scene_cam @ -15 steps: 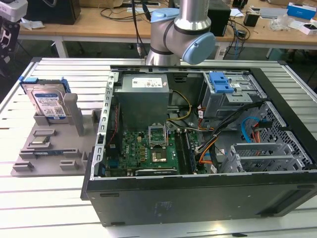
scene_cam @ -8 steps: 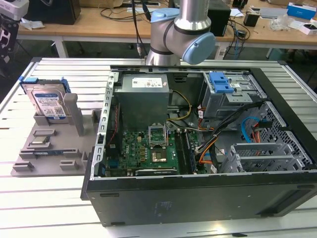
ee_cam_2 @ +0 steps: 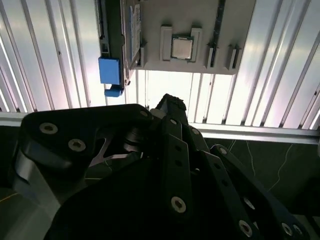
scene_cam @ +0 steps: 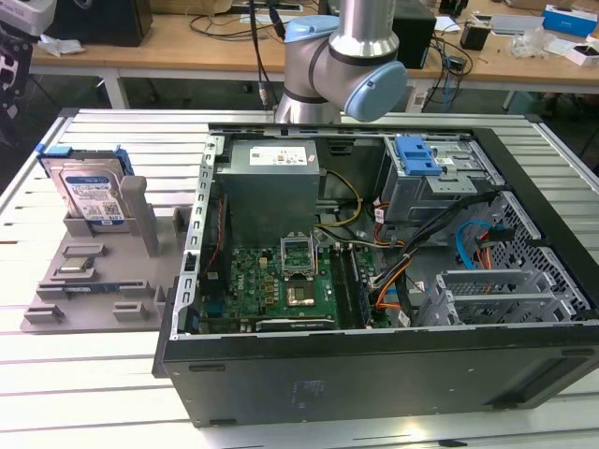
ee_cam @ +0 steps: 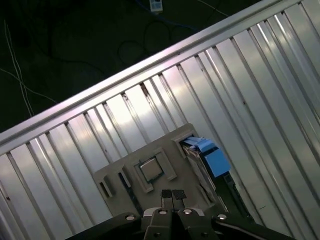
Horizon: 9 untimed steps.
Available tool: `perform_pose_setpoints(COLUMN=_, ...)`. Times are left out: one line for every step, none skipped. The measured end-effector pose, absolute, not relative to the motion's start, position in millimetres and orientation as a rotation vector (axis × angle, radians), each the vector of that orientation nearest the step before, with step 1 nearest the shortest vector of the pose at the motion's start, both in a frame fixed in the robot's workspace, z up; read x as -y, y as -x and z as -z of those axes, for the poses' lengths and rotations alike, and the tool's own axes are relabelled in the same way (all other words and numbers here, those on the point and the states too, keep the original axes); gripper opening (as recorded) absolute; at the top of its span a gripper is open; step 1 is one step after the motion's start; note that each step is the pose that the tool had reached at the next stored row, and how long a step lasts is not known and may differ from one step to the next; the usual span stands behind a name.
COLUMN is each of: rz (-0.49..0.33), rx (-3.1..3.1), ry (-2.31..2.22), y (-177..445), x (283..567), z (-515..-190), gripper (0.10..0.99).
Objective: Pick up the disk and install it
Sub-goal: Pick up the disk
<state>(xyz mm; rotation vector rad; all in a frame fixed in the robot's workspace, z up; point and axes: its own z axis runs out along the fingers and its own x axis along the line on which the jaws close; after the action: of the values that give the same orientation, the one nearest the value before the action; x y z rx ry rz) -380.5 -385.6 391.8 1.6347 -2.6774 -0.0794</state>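
Note:
The disk (scene_cam: 91, 190) is a silver drive with a white-and-blue label and a blue rail frame. It stands on edge in a slot of the grey fixture plate (scene_cam: 94, 281) at the exterior view's left. In both wrist views the disk (ee_cam: 202, 157) appears edge-on from high above, its blue rail (ee_cam_2: 109, 70) sticking out. My gripper (ee_cam: 172, 195) hangs well above the fixture, over its edge beside the disk. It is shut, the two fingertips (ee_cam: 166, 194) pressed together with nothing between them. The black gripper body (ee_cam_2: 170, 165) hides what lies under it.
An open computer case (scene_cam: 524, 271) lies on the slatted aluminium table (scene_cam: 122, 140) at the exterior view's right of the fixture. It holds a grey metal box (scene_cam: 271, 187), a motherboard (scene_cam: 281, 281) and a drive bay with a blue latch (scene_cam: 416, 154). A processor chip (ee_cam: 150, 170) sits in the fixture.

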Motion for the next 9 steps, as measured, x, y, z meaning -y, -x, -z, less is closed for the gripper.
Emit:
perform_pose_setpoints(rz=0.079, rx=2.666, ry=-1.653, y=380.5, x=385.6, z=-391.8, gripper=0.106)
perform_pose_setpoints(rz=0.079, rx=2.655, ry=-1.67, y=380.5, x=385.6, z=-391.8, gripper=0.106)
perform_pose_setpoints(rz=0.079, rx=2.647, ry=-1.682, y=380.4, x=385.6, z=-391.9, gripper=0.106)
perform_pose_setpoints(rz=0.079, rx=2.636, ry=-1.698, y=380.5, x=385.6, z=-391.9, gripper=0.106)
perform_pose_setpoints(rz=0.079, rx=2.622, ry=-1.72, y=380.5, x=385.6, z=-391.8, gripper=0.106)
perform_pose_setpoints(rz=0.079, rx=2.61, ry=-1.738, y=380.5, x=385.6, z=-391.8, gripper=0.106)
perform_pose_setpoints(rz=0.079, rx=2.602, ry=-1.748, y=380.5, x=385.6, z=-391.8, gripper=0.106)
perform_pose_setpoints(rz=0.079, rx=2.581, ry=-1.778, y=380.5, x=385.6, z=-391.8, gripper=0.106)
perform_pose_setpoints(rz=0.079, rx=2.563, ry=-1.804, y=380.5, x=385.6, z=-391.8, gripper=0.106)
